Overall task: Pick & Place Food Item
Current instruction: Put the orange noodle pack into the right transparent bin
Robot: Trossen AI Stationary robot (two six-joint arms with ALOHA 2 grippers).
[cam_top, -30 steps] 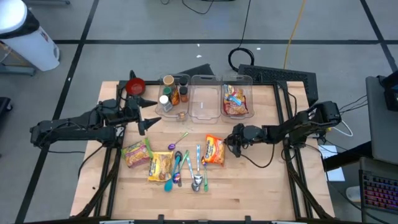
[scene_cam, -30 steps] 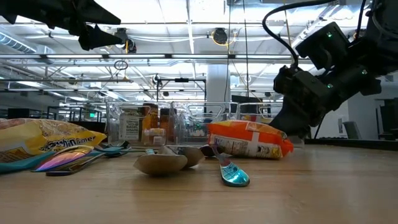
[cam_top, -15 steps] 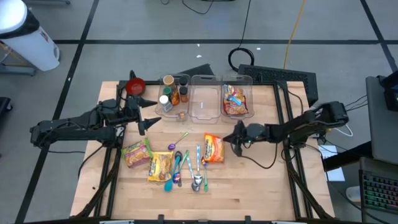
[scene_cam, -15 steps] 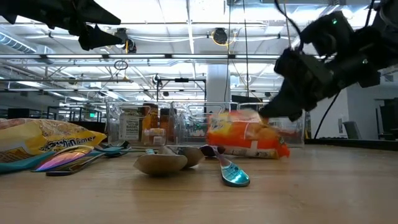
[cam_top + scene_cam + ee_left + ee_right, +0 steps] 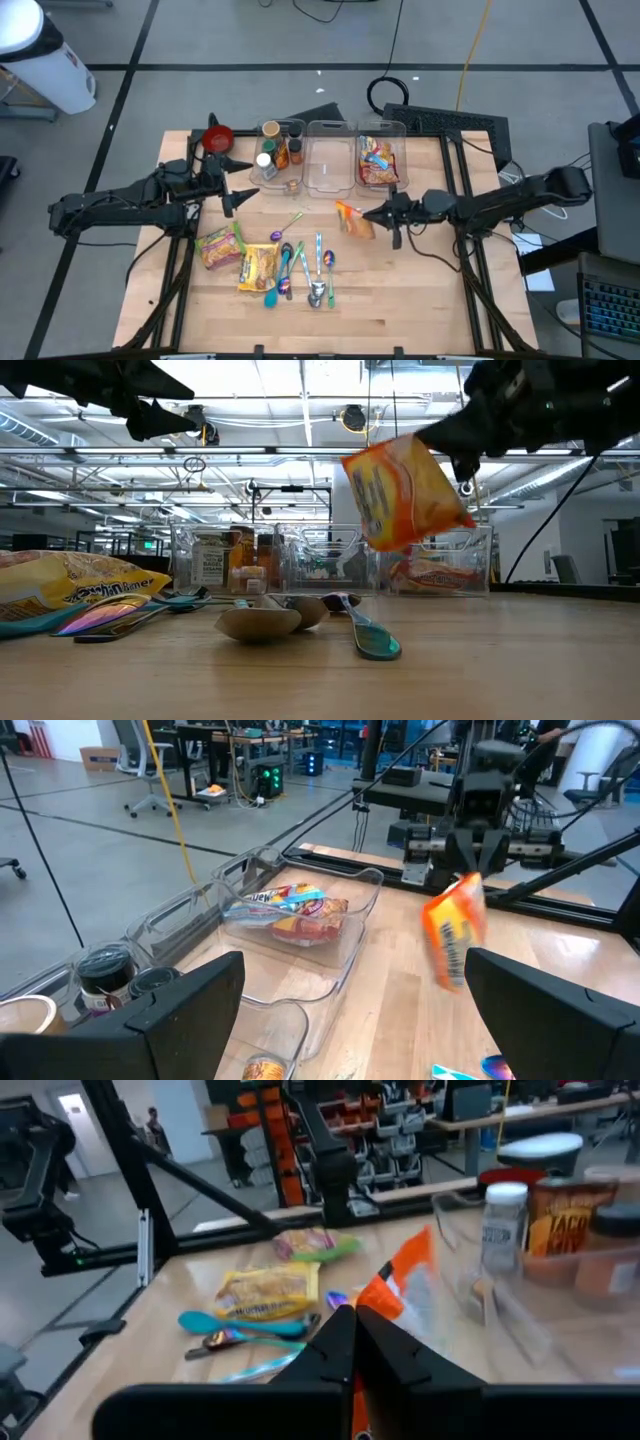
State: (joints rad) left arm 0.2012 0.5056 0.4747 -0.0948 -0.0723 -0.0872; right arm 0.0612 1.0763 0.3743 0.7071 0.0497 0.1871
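— Any lettering legible?
— "TACO" on the brown jar label (image 5: pixel 562 1220), in the right wrist view.
— Elsewhere?
— Print on the yellow packet (image 5: pixel 75 592) at the low view's left, only partly readable. Same for the orange packet (image 5: pixel 405 490) and the bin's wrappers (image 5: pixel 290 910).

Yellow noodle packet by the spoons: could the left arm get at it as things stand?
Probably yes: the left gripper hangs open just behind the yellow noodle packet, with nothing between them; the right gripper, holding the orange packet, is well aside.
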